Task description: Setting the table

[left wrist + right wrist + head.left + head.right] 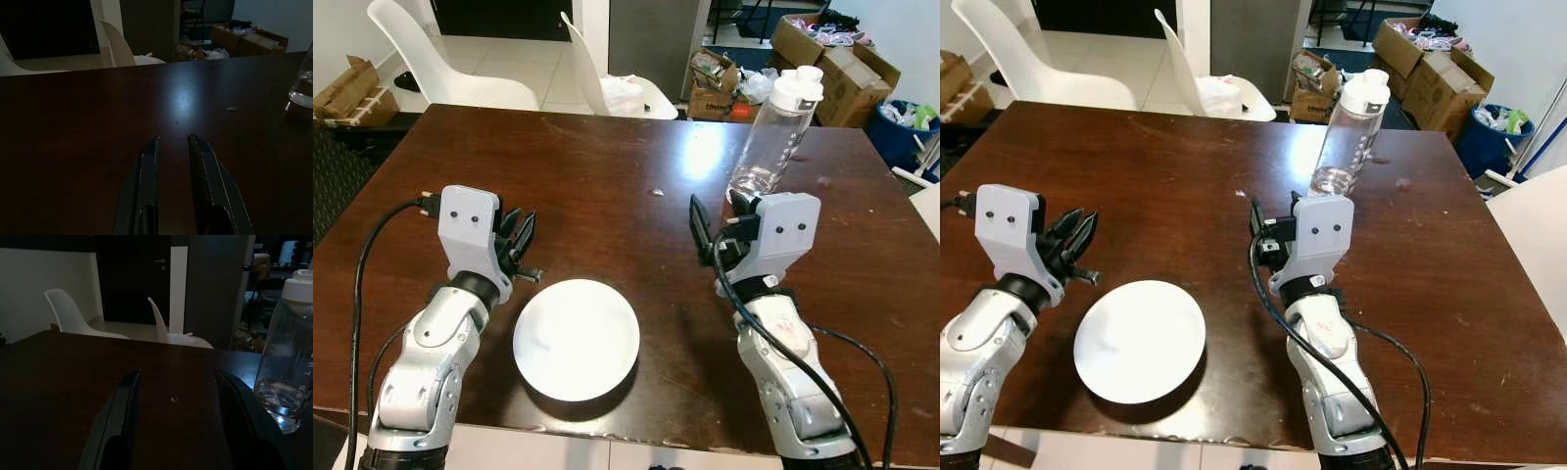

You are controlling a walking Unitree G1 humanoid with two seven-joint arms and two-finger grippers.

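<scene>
Two white chairs [450, 69] [607, 83] upper left behind dark wood table. Cardboard boxes [832, 59] upper right, another box [352, 93] far left edge. Blue bin [901, 132] right edge. White plastic bag [625, 95] on second chair.

A dark brown wooden desk [607, 166] is taking up most of the room ahead, with ceiling light glaring off its top toward one o'clock. Two white chairs [440, 69] are standing at its far edge, at eleven and twelve o'clock, on pale floor tiles [524, 59]. Open cardboard boxes [832, 59] are piling up at one to two o'clock, beside a blue bin [906, 132]. Another box [352, 93] is sitting at ten o'clock.
</scene>
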